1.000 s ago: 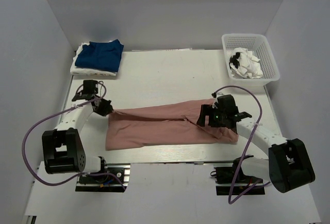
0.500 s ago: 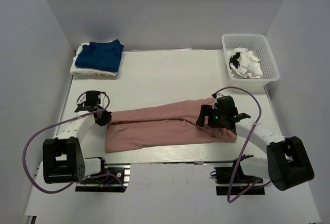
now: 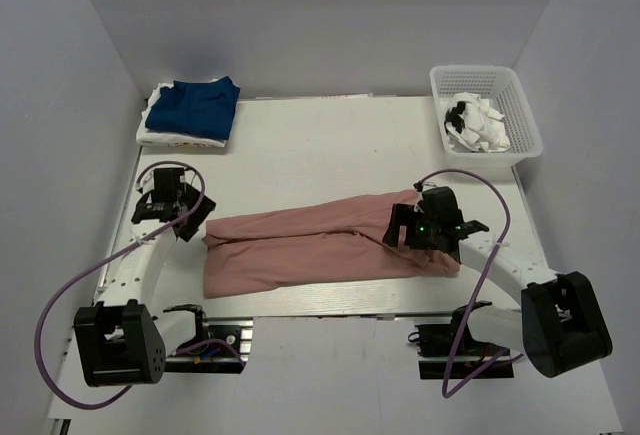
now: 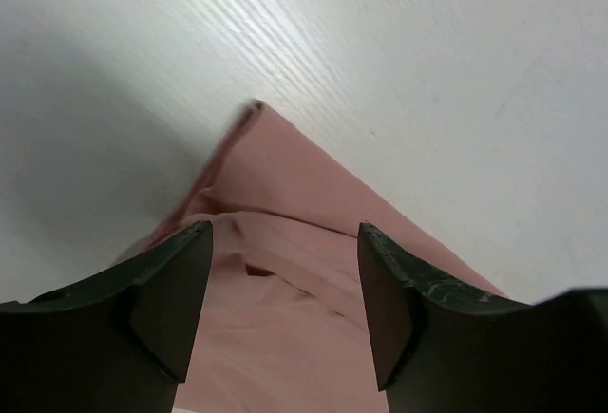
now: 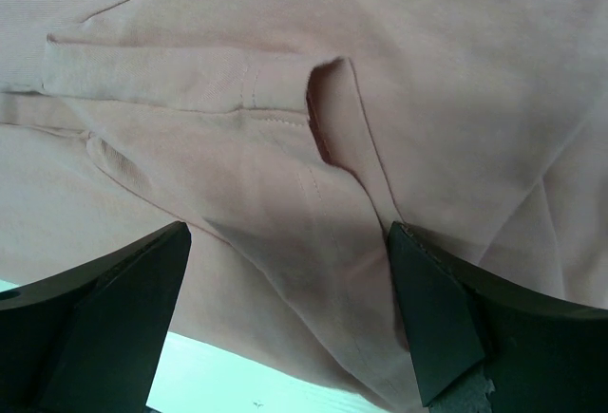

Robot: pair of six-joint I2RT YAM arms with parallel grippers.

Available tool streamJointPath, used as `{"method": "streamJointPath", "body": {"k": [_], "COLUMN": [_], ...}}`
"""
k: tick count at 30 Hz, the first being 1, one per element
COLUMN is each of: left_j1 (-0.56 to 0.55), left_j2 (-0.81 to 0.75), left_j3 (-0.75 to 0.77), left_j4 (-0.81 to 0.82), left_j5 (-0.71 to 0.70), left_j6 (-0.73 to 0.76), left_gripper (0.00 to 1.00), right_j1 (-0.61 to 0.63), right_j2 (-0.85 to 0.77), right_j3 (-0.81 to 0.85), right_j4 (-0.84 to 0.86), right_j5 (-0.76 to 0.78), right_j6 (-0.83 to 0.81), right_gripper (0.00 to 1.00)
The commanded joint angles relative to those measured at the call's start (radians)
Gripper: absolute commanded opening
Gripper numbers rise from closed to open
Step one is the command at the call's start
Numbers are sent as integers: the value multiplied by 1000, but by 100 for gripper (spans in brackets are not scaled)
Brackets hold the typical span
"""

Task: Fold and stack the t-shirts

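Note:
The dusty-pink t-shirt [image 3: 320,245] lies on the table as a long folded band running left to right. My left gripper [image 3: 193,223] is open just off its left end; in the left wrist view the jaws [image 4: 282,242] stand apart above the pink corner [image 4: 304,195], gripping nothing. Over the shirt's right part my right gripper [image 3: 392,233] hangs open, with pink cloth [image 5: 285,100] and a sleeve fold below the spread jaws [image 5: 290,242]. A folded navy t-shirt [image 3: 205,107] rests on a white one [image 3: 160,136] at the back left.
A white plastic basket [image 3: 520,105] at the back right holds crumpled white cloth [image 3: 478,127]. Grey walls close in the table on three sides. The table's front edge [image 3: 330,305] runs just below the pink shirt.
My left gripper has opened and let go of the pink shirt's left corner, drawing back to the left. The corner has settled onto the table. The right gripper has barely moved.

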Motion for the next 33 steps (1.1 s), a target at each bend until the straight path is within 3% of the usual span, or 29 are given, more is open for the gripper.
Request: {"method": "streamJointPath", "body": {"k": [1, 2, 4, 6, 7, 16, 21, 25, 28, 29, 31, 32, 33], "left_j1": [2, 2, 2, -10, -19, -69, -102, -132, -167, -167, -194, -204, -204], "left_j2": [14, 26, 53, 84, 98, 193, 127, 12, -101, -126, -158, -170, -170], "left_j3": [27, 16, -21, -91, -110, -232, -292, -361, -393, -407, -407, -389, -371], "left_j4": [93, 129, 285, 398, 461, 364, 151, 71, 42, 42, 42, 31, 31], "left_j5": [149, 191, 359, 479, 492, 383, 246, 278, 326, 367, 410, 421, 430], "left_j6": [53, 53, 68, 68, 68, 90, 41, -12, -47, -47, -47, -30, -12], "left_gripper": [72, 72, 53, 51, 46, 43, 31, 25, 25, 25, 25, 28, 30], "right_j1": [3, 0, 1, 0, 0, -3, -12, -38, -48, -51, -49, -51, -54], "right_j2": [-45, -53, -79, -85, -82, 120, 271, 442, 666, 755, 879, 956, 1010], "right_j3": [30, 33, 48, 49, 50, 91, 165, 321, 534, 711, 824, 1013, 1076], "right_j4": [-48, -48, -43, -20, -16, -37, 24, 98, 95, 74, 40, 12, -18], "right_j5": [29, 27, 28, 37, 36, 55, 186, 188, 128, 114, 76, 60, 45], "right_j6": [-7, -6, 14, 34, 40, 109, 151, 178, 148, 105, 74, 21, 2], "right_gripper": [90, 90, 90, 90, 90, 90, 90, 90, 90, 90, 90, 90, 90]}}
